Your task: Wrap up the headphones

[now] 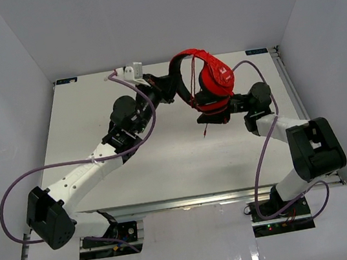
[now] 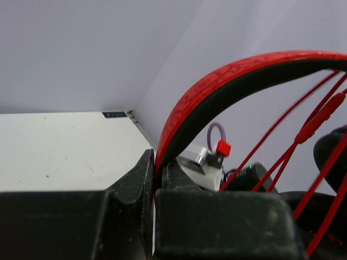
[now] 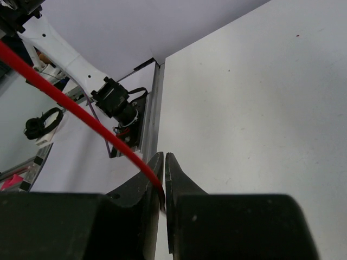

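White table [image 1: 179,168] under everything, boxed in by pale walls [image 1: 19,61] on three sides.

Left arm [image 1: 94,165]: stretched from the near left corner diagonally toward the far middle, kinked partway along, last section pointing rightward.

Right arm [image 1: 292,135]: folded up from the near right corner, forearm swung leftward toward the centre, end section roughly level.

Between the two arm ends, red headphones [image 1: 213,81], held up over the far centre of the table.

Headband [image 2: 217,81]: arching up and over from the left gripper [image 2: 156,168], clamped tight there between the black fingers [image 2: 124,206]. Red outside and black lining plain in the left wrist view.

Ear cups [image 1: 217,74]: bunched together at the right end of the headphones, just beside the tip of the right arm.

Thin red cord [image 2: 303,130]: several strands slanting across the space under the headband.

Right gripper [image 3: 164,168]: pinched almost fully closed on one strand of that cord, taut from the fingertips toward the upper left of the right wrist view.

Short loose end of cord dangling below the ear cups in the overhead view; touching the table or not, cannot tell.
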Available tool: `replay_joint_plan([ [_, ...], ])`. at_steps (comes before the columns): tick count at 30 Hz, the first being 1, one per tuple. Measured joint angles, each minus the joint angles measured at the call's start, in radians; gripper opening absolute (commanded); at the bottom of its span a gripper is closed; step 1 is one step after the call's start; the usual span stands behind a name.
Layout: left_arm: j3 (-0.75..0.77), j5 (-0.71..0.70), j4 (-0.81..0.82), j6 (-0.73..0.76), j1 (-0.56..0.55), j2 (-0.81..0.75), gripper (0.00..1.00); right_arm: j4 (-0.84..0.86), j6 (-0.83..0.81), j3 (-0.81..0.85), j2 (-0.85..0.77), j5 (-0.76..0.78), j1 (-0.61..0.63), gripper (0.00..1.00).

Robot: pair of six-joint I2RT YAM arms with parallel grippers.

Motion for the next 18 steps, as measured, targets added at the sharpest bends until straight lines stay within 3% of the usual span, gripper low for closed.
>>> replay_joint_plan([
  [5,0.046,-0.221,0.022,-0.037,-0.017,0.027,0.00,0.097,0.088,-0.036,-0.003,0.003,0.013,0.08],
  [8,0.063,-0.358,-0.006,-0.041,-0.017,0.051,0.00,0.037,0.042,-0.056,-0.059,0.022,0.019,0.08],
  [13,0.125,-0.561,-0.101,-0.010,-0.017,0.132,0.00,-0.445,-0.379,-0.008,-0.253,0.162,0.080,0.08],
  [18,0.191,-0.640,-0.218,0.077,-0.014,0.256,0.00,-0.916,-0.802,0.125,-0.350,0.426,0.212,0.08],
])
